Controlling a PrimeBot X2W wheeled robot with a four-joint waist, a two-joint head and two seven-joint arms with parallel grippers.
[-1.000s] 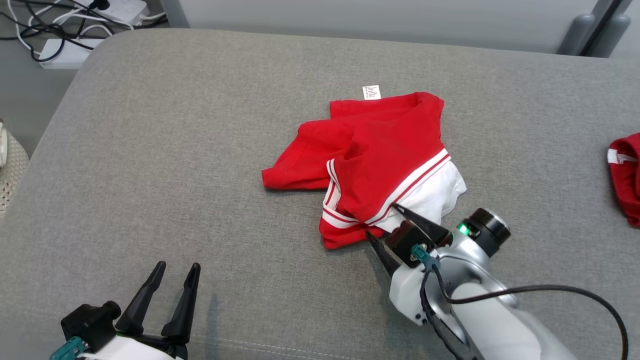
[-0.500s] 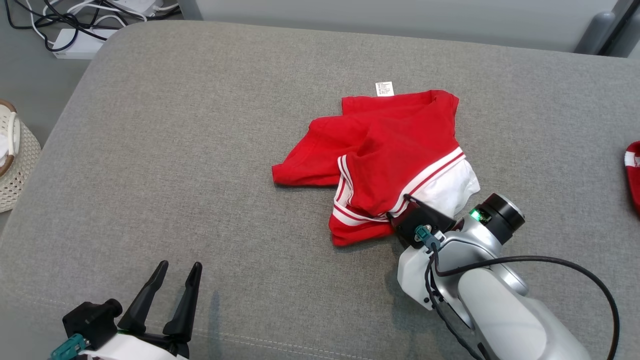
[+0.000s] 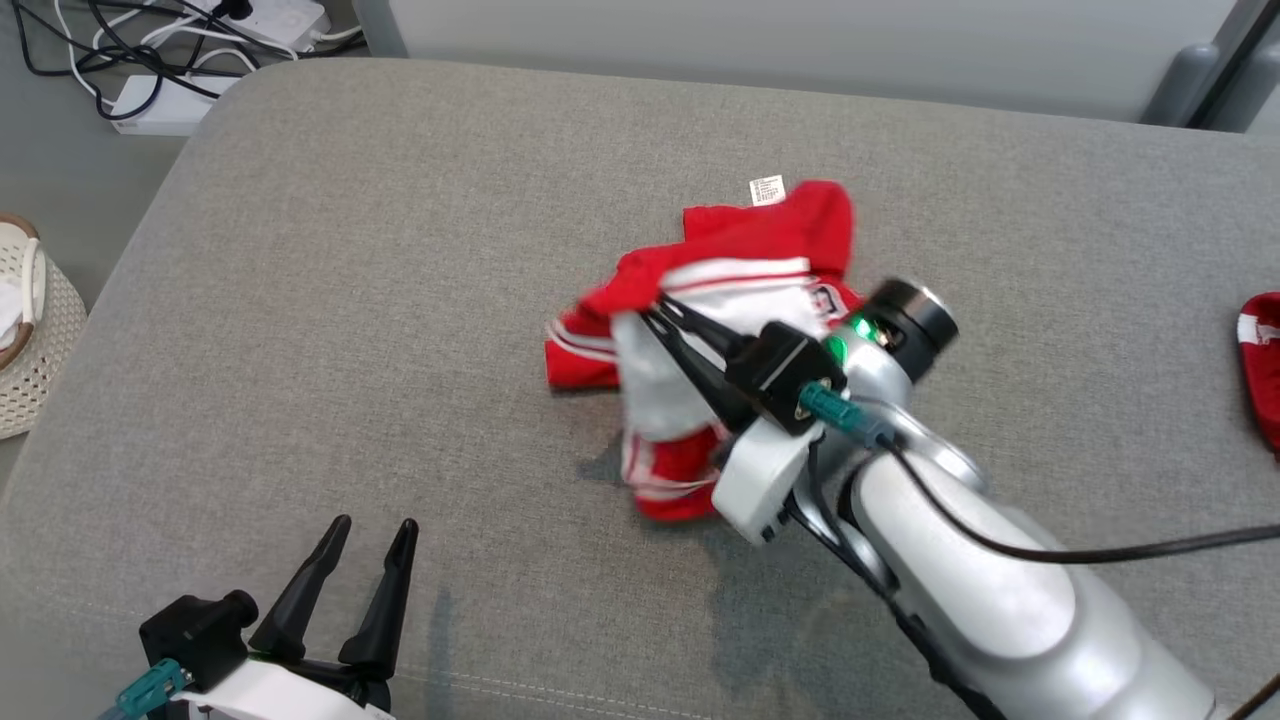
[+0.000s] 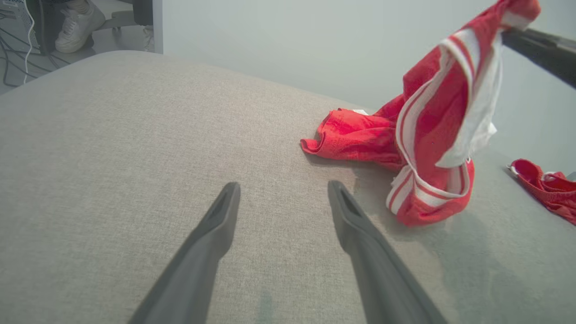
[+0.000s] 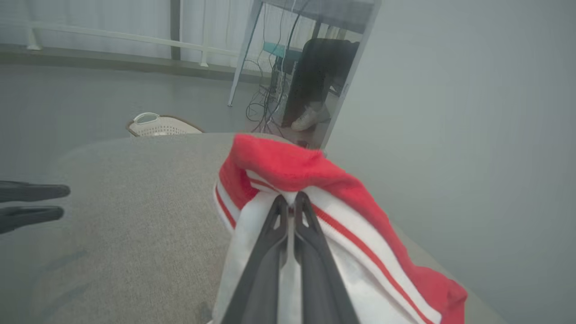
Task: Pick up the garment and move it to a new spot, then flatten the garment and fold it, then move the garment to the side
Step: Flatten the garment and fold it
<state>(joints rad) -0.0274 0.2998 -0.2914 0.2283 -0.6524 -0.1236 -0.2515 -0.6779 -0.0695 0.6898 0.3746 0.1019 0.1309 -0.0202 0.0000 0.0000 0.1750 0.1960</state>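
Observation:
The red garment (image 3: 790, 235) with white stripes and a white panel is partly lifted off the grey cushion (image 3: 400, 300). My right gripper (image 3: 655, 312) is shut on its white striped edge and holds it raised, so the cloth (image 4: 443, 130) hangs in a bunch while its far part still lies on the cushion. In the right wrist view the fingers (image 5: 270, 234) pinch the white fabric (image 5: 342, 193) between them. My left gripper (image 3: 372, 530) stands open low at the near left, empty, well apart from the garment; its fingers (image 4: 216, 225) point over bare cushion.
A second red garment (image 3: 1262, 360) lies at the cushion's right edge. A woven basket (image 3: 30, 330) stands on the floor to the left. Power strips and cables (image 3: 170, 50) lie on the floor at the far left. A person's shoe (image 4: 78, 27) shows beyond the cushion.
My right gripper, which was at the garment's near edge, has closed on it and lifted it up and to the left, bunching the cloth. The left gripper stays put; the camera shifted slightly.

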